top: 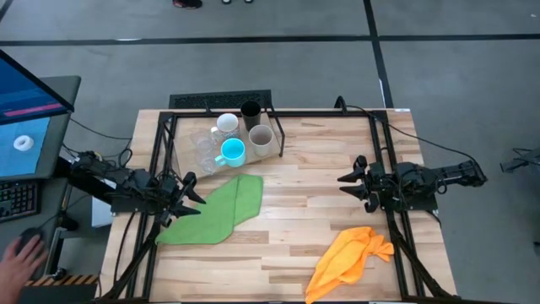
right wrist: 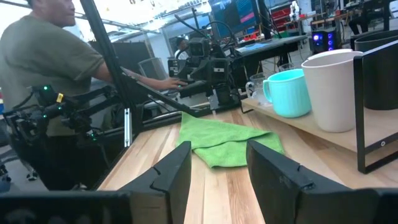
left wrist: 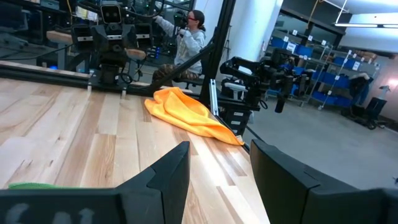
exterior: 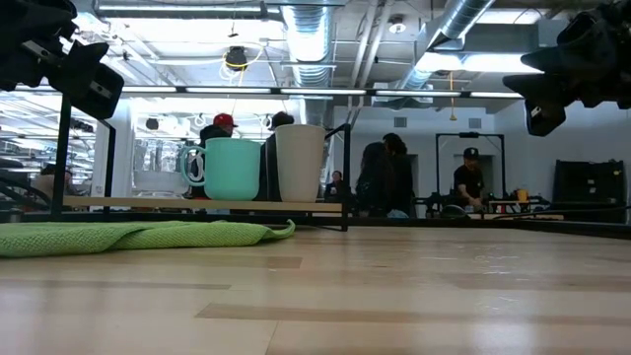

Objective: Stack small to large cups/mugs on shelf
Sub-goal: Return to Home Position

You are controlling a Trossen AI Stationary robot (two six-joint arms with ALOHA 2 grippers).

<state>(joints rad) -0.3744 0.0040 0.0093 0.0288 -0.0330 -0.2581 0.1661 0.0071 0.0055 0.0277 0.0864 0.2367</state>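
The cups stand together on the pale shelf (top: pixel 268 149) at the table's far side: blue mug (top: pixel 232 152), white mug (top: pixel 226 124), grey-beige cup (top: pixel 261 137), black cup (top: pixel 251 110) and clear glasses (top: pixel 202 145). In the right wrist view the blue mug (right wrist: pixel 290 92), grey-beige cup (right wrist: pixel 333 89) and black cup (right wrist: pixel 378 68) show in a row. My left gripper (top: pixel 192 196) is open, raised at the table's left over the green cloth. My right gripper (top: pixel 350 179) is open, raised at the table's right. Neither touches anything.
A green cloth (top: pixel 217 209) lies left of centre, in front of the shelf. An orange cloth (top: pixel 348 260) lies near the right front corner. A black frame (top: pixel 166 139) borders the table. People stand in the room beyond; a hand (top: pixel 21 256) rests left of the table.
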